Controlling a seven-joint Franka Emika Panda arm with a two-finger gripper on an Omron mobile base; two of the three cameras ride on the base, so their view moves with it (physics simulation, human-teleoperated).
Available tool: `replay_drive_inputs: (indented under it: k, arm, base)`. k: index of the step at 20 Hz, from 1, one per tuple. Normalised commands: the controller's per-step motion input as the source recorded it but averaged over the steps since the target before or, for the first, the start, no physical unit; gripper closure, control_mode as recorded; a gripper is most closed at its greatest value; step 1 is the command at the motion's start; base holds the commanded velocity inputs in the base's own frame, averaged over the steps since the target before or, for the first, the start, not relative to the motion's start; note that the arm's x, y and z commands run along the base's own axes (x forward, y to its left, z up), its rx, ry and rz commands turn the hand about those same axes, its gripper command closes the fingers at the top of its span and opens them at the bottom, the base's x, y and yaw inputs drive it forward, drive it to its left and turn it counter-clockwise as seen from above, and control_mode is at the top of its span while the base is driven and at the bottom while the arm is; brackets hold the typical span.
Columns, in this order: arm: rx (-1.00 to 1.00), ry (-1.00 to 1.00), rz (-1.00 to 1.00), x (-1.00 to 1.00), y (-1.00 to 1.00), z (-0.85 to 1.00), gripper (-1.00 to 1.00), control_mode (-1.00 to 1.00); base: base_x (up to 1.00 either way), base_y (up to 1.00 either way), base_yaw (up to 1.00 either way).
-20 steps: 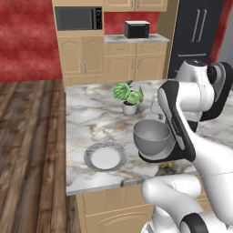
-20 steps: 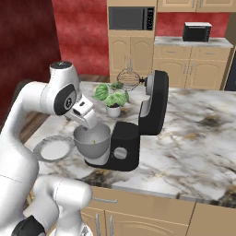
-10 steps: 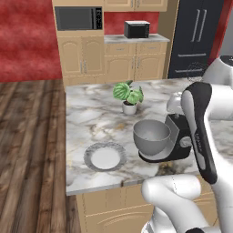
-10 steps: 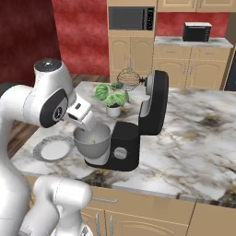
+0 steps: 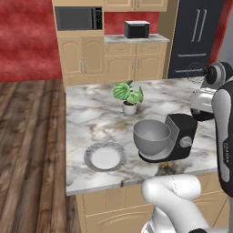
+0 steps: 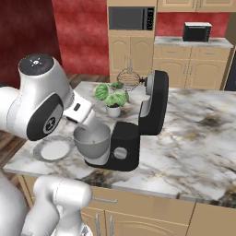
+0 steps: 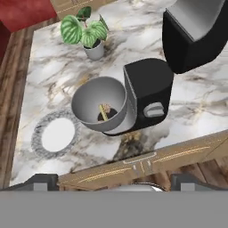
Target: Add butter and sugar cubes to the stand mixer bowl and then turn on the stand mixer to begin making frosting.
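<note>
Going left to right in the hand view: the flat white plate with its grey scalloped rim is lying bare on the marbled surface. Just right of it the stand mixer bowl — deep, round, grey metal — is sitting on the mixer's base, holding the butter, a thin pale-yellow stick, with one of the sugar cubes touching it, tiny and tan. The glossy black stand mixer is standing with its head tilted up, grey side knob facing the camera. A potted plant with striped green leaves is sitting behind the bowl. The right base view is showing the wire whisk on the raised head — the hand view is not. The gripper is spread wide open, holding nothing, high above the surface's near edge.
</note>
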Motion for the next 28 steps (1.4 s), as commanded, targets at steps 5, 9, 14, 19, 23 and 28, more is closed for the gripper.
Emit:
replay_drive_inputs:
  k: [5, 9, 14, 19, 23, 28]
  arm:
    - [0.00, -0.27, 0.06, -0.29, -0.57, 0.13, -1.00, -1.00]
    - [0.00, -0.30, 0.05, -0.22, -0.73, 0.09, -1.00, -1.00]
    - [0.00, -0.29, 0.06, -0.13, -0.66, 0.04, -1.00, -1.00]
    - [-0.01, -0.28, 0.02, -0.03, -0.47, 0.04, -1.00, -1.00]
    - [-0.01, -0.24, 0.02, 0.00, -0.27, 0.17, -1.00, -1.00]
    - [0.00, -0.16, 0.02, 0.06, -0.10, 0.04, -1.00, -1.00]
  base:
    - [0.00, 0.00, 0.00]
    - [0.00, 0.00, 0.00]
    - [0.00, 0.00, 0.00]
    - [0.00, 0.00, 0.00]
    - [0.00, 0.00, 0.00]
    - [0.00, 0.00, 0.00]
